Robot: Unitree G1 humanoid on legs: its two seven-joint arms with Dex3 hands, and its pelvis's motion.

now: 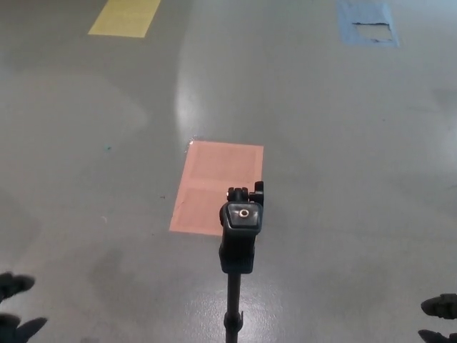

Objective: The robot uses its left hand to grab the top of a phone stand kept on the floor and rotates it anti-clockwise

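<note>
The black phone stand rises from the grey floor at the bottom middle, its square top plate with a small metal screw facing me and its thin pole running down out of the picture. My left hand shows only as dark fingertips at the bottom left corner, far from the stand. At the bottom right edge, just the fingertips of my right hand show, equally far from it. Nothing is touching the stand.
A pink rectangle is marked on the floor just behind the stand. A yellow patch lies at the top left and a blue patch at the top right.
</note>
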